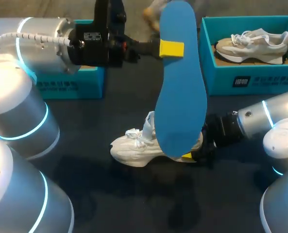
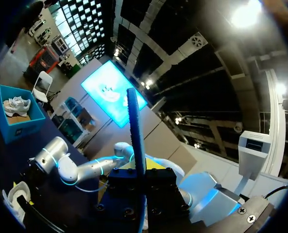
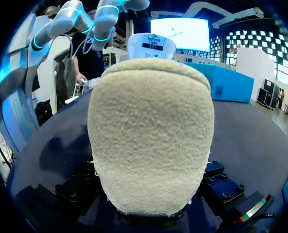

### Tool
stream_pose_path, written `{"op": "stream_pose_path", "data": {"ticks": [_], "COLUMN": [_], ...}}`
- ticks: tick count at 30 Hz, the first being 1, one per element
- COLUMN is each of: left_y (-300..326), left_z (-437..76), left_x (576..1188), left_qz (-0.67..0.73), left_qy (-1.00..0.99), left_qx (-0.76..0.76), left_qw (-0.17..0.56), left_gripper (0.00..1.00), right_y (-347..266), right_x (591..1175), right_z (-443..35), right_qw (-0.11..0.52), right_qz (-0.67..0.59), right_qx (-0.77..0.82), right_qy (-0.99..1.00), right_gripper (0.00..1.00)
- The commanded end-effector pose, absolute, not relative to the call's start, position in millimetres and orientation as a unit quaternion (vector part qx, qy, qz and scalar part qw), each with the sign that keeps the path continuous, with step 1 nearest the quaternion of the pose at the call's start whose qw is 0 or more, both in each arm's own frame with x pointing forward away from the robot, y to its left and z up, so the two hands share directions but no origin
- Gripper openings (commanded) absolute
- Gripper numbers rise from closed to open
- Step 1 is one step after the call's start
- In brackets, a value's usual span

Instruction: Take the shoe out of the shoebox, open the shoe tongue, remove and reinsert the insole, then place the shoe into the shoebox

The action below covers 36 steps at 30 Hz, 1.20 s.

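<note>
Blue insole [image 1: 182, 97], white shoe [image 1: 129, 151], teal shoebox [image 1: 221, 80]

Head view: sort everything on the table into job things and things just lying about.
Job: blue insole, held up by the left gripper; white shoe on the table, right gripper at its heel; probably the teal shoebox behind the left arm.
Lying about: second shoe, in the other teal shoebox at the right.
</note>
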<state>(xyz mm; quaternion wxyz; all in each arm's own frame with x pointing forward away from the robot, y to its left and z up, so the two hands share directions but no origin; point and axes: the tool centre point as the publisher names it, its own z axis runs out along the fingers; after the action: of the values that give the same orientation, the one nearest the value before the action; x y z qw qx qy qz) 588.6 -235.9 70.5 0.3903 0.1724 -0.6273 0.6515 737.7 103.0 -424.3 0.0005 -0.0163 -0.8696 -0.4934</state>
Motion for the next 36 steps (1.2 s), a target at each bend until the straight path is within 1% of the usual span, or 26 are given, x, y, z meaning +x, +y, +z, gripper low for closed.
{"op": "stream_pose_path", "data": {"ticks": [1, 12, 36], "left_y": [-234.1, -229.5, -227.3], "left_z": [61.6, 56.6, 54.8], "left_x": [581.2, 569.0, 566.2], "left_qz": [0.654, 0.660, 0.661], "left_qy": [-0.625, -0.618, -0.622], "left_qx": [0.173, 0.177, 0.178], "left_qw": [0.391, 0.389, 0.380], "left_gripper": [0.00, 0.00, 0.00], "right_y": [103.4, 103.4, 103.4], "right_x": [736.6, 736.6, 736.6], "right_z": [-424.2, -424.2, -424.2], "right_qw": [0.000, 0.000, 0.000], "right_qz": [-0.492, -0.492, -0.492], "right_qx": [-0.017, -0.017, -0.017], "right_qy": [-0.871, -0.871, -0.871], "right_gripper": [0.00, 0.00, 0.00]}}
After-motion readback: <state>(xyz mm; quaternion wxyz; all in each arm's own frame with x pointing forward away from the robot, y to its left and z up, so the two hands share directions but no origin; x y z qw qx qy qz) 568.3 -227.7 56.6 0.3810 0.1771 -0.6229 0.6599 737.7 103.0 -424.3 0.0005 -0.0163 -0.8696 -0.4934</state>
